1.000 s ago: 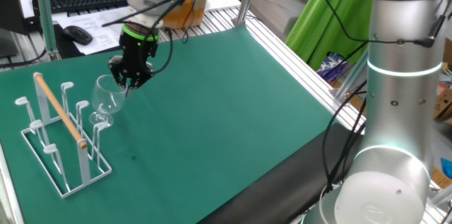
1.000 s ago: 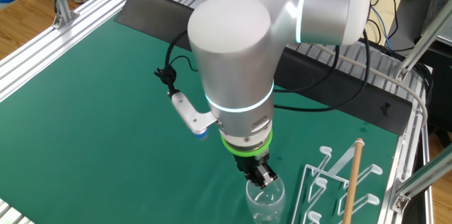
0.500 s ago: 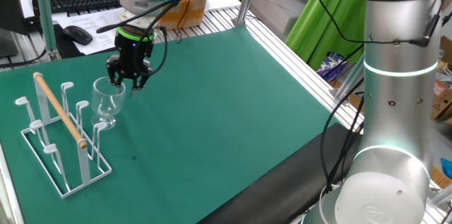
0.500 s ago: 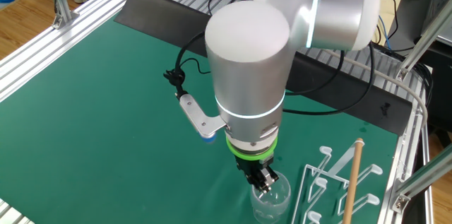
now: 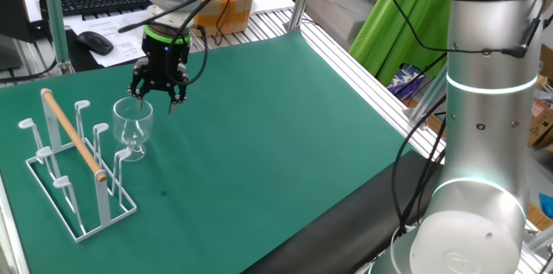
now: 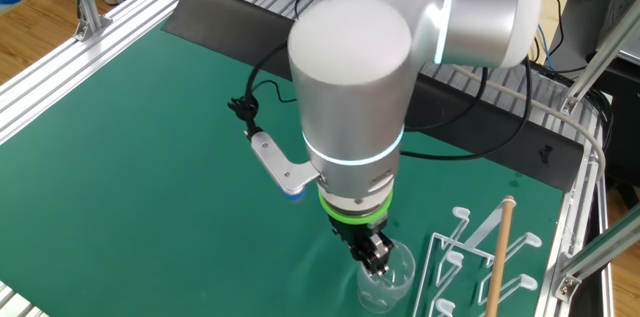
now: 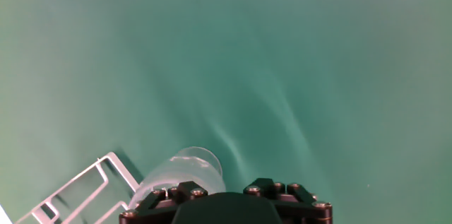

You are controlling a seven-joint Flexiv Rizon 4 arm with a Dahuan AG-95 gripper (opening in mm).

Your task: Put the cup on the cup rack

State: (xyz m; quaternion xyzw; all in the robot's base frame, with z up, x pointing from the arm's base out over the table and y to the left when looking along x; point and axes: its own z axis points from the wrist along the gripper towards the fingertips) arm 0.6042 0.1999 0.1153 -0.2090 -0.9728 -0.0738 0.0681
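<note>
While the cup stands upright just below them beside the cup rack, I see my jaws spread, holding nothing.

Two opposite high views; hand view looks down at mat.

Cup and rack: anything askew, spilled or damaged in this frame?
Nothing stands out. The cup stands upright on the mat beside the cup rack, intact as far as shows, with the gripper at its rim. No spill visible.
</note>
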